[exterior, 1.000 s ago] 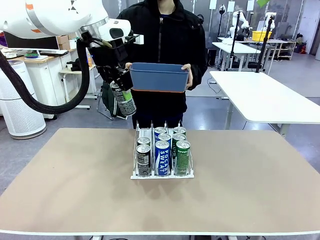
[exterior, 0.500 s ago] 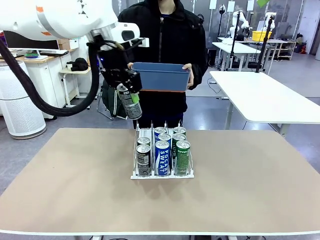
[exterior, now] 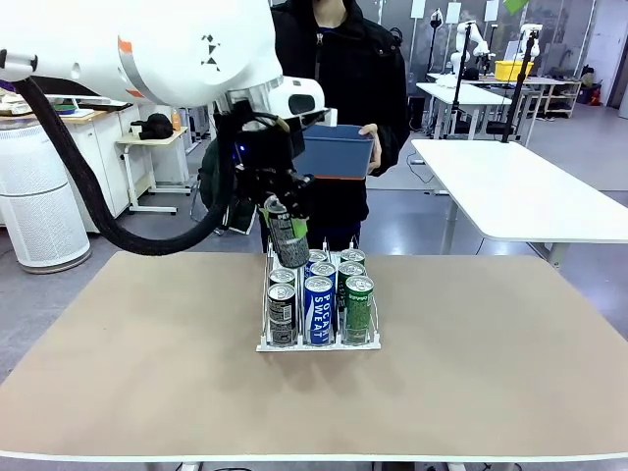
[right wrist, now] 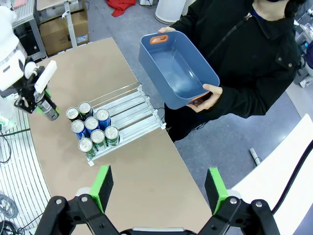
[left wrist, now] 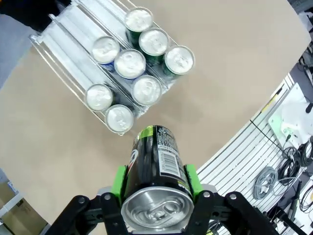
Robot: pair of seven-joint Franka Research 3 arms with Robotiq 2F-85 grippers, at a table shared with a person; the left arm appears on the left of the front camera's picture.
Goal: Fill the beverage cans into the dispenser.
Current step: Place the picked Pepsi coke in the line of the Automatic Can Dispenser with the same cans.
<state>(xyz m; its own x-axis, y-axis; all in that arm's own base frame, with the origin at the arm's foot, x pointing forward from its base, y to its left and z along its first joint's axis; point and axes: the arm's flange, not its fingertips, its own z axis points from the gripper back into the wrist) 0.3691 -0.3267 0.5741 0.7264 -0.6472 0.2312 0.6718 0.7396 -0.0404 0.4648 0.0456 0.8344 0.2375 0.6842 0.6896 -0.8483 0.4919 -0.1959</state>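
Beverage cans [exterior: 319,294], eight of them, stand in the clear dispenser [exterior: 267,343] at the centre of the front view, on the brown table [exterior: 491,363]. Just above its rear left lane, the left gripper [exterior: 278,211] is clamped on a dark can [exterior: 288,238], tilted. At upper centre a person holds a blue bin [right wrist: 178,71]. The right gripper [right wrist: 159,188] hangs high, jaws apart.

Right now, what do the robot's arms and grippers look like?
The left arm is fat, round and white, with an orange band, small black triangle marks and a thick black ribbed cable hanging from it. The left gripper is black. The right gripper has black metal fingers with bright green pads.
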